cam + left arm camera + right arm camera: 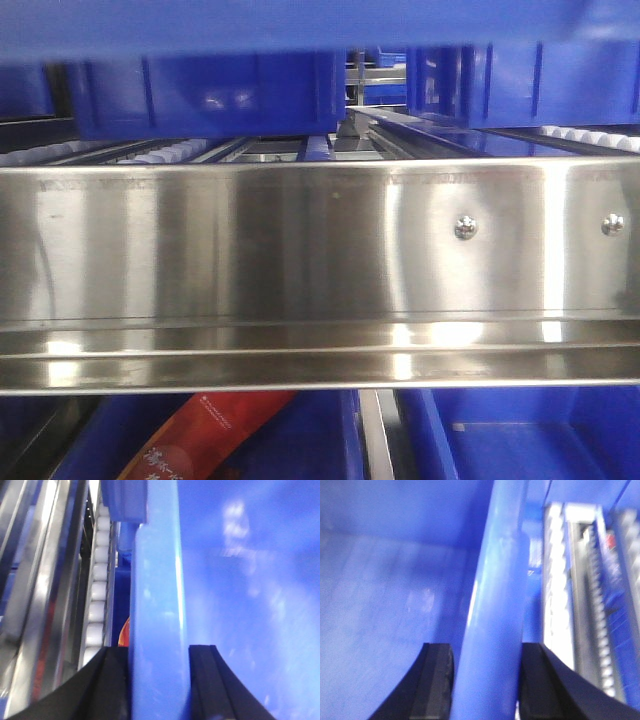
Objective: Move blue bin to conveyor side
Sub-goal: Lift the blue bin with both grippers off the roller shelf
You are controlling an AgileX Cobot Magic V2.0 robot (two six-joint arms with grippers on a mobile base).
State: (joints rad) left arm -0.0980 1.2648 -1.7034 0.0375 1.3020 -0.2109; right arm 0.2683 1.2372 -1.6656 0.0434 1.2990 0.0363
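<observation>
Left claw [159,680] and right claw [487,680] each pinch the rim of the bin [157,580], seemingly tight, though blur hides contact. We hold it over the rack [300,250]. Uneven pulling could tilt it, slipping the glossy rim or snagging the rack's rail.

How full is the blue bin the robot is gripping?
Empty as far as shown: both wrist views see only bare blue inside the blue bin; the rest is out of frame.
</observation>
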